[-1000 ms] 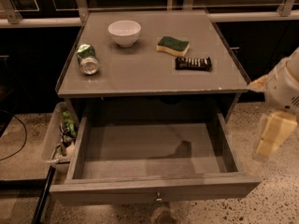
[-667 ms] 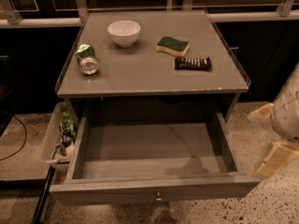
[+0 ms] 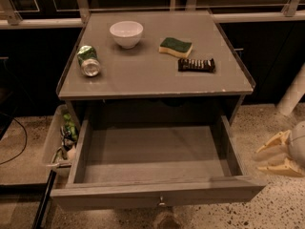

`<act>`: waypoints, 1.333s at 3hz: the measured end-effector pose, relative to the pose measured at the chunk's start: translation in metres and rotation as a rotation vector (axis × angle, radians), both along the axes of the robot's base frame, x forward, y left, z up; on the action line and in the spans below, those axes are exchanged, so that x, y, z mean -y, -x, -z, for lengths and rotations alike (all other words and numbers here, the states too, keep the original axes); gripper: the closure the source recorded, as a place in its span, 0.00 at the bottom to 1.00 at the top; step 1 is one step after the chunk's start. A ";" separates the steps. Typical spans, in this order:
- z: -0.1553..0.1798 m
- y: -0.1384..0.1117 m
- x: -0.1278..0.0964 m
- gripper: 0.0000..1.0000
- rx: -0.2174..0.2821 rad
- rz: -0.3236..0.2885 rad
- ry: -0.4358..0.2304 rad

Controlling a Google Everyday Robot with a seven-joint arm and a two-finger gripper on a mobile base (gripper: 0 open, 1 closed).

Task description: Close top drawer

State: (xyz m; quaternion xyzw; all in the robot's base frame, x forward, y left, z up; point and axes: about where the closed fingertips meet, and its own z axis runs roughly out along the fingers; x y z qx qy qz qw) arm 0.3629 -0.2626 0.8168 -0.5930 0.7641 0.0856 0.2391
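Note:
The top drawer point(image 3: 119, 195) is pulled far out of the grey cabinet, and its deep box is empty. A small round metal knob point(image 3: 162, 202) sits at the centre of its flat front panel. My gripper point(image 3: 259, 161) is low at the right edge of the view, beside the drawer's right front corner and apart from it. Its two beige fingers point(image 3: 272, 143) point left toward the drawer, are spread open and hold nothing.
On the cabinet top point(image 3: 143, 75) are a white bowl point(image 3: 126, 33), a green can on its side point(image 3: 88, 60), a green and yellow sponge point(image 3: 175, 47) and a dark snack bar point(image 3: 196, 65). A white bin with clutter point(image 3: 61, 142) stands left of the drawer. The floor is speckled.
My gripper has moved down, lower beside the drawer's right front corner. The drawer stays open as before.

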 end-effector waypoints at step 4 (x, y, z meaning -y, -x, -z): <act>0.104 0.017 -0.041 1.00 -0.037 0.039 -0.178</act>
